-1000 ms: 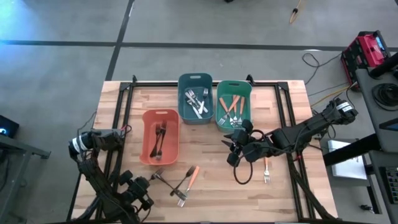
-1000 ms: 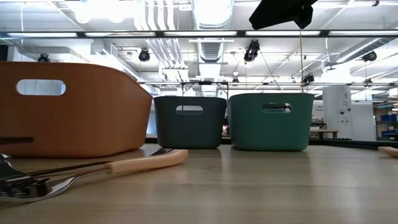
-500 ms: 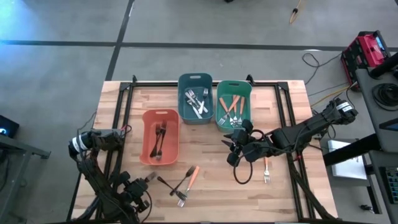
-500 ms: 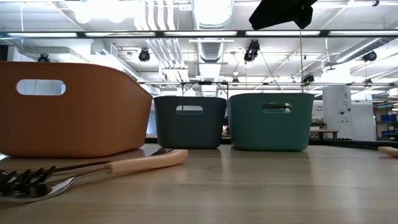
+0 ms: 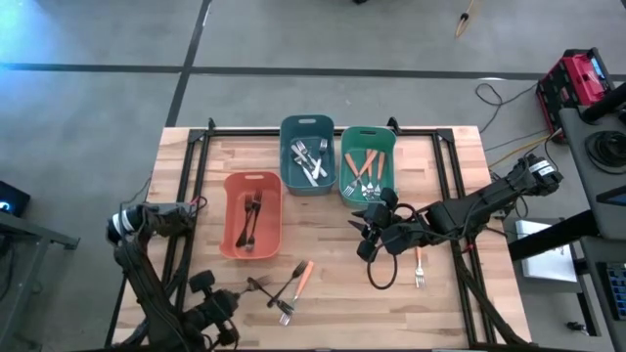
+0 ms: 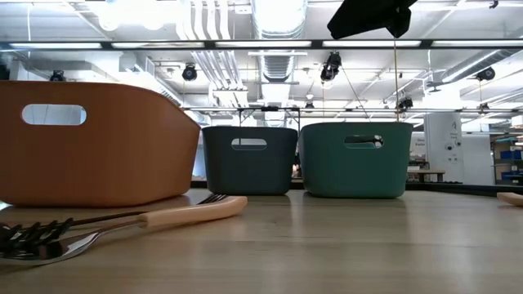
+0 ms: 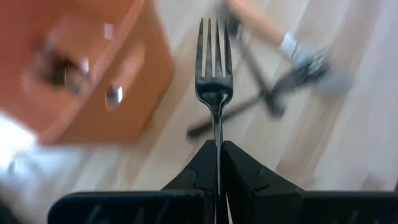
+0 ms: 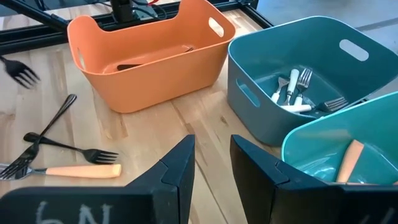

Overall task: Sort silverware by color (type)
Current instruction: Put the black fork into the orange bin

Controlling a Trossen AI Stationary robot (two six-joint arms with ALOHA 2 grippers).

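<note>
Near the surface's front-left corner, the left gripper (image 7: 217, 163) pinches a dark fork (image 7: 214, 74) only by its narrow neck between its fingers, so it may swing or slip before reaching the salmon bin (image 5: 252, 215).

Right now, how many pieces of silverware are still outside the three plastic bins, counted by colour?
Dark bronze-brown metal forks: 3 (two crossed on the wooden table, one in the left gripper)
Silver forks with orange handles: 2 (the second lies near the right arm)
Total: 5
</note>
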